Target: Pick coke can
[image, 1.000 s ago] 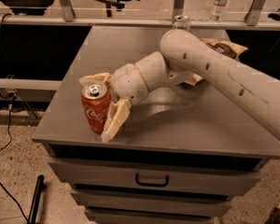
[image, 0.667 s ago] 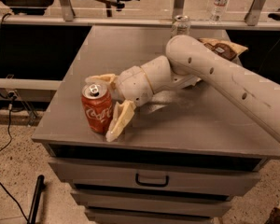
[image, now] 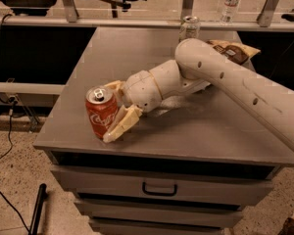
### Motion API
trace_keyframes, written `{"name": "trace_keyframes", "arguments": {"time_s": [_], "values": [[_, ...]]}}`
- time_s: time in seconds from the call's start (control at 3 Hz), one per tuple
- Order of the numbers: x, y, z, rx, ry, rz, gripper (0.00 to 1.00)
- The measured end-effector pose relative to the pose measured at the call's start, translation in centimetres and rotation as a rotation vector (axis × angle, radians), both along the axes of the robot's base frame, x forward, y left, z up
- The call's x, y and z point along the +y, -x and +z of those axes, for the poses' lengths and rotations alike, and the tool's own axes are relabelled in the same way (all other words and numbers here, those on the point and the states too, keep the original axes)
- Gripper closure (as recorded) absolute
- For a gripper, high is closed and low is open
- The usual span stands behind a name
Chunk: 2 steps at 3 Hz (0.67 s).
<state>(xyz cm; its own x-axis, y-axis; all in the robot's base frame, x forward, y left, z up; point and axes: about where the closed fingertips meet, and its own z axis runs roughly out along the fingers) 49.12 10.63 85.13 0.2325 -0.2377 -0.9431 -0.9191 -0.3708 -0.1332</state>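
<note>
The coke can (image: 101,112), red with white script and a silver top, stands upright near the front left corner of the grey cabinet top (image: 137,53). My gripper (image: 109,112) reaches it from the right, low over the surface. One cream finger (image: 120,125) lies against the can's near right side; the other finger (image: 113,85) shows just behind the can. The jaws are open around the can, which rests on the surface.
A pale green-and-silver can (image: 188,27) stands at the back edge of the top. A brown snack bag (image: 233,51) lies at the back right, partly behind my arm (image: 235,82). Drawers with a handle (image: 159,189) are below. A water bottle (image: 231,2) stands on the ledge behind.
My arm and wrist have shifted slightly to the right and turned. The fingers stay on either side of the can, which has not moved.
</note>
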Motion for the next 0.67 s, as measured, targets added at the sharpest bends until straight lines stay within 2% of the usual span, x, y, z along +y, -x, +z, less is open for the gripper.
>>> {"name": "trace_keyframes", "arguments": {"time_s": [0.67], "values": [[0.34, 0.19, 0.01, 0.001, 0.0, 0.008, 0.7]]}}
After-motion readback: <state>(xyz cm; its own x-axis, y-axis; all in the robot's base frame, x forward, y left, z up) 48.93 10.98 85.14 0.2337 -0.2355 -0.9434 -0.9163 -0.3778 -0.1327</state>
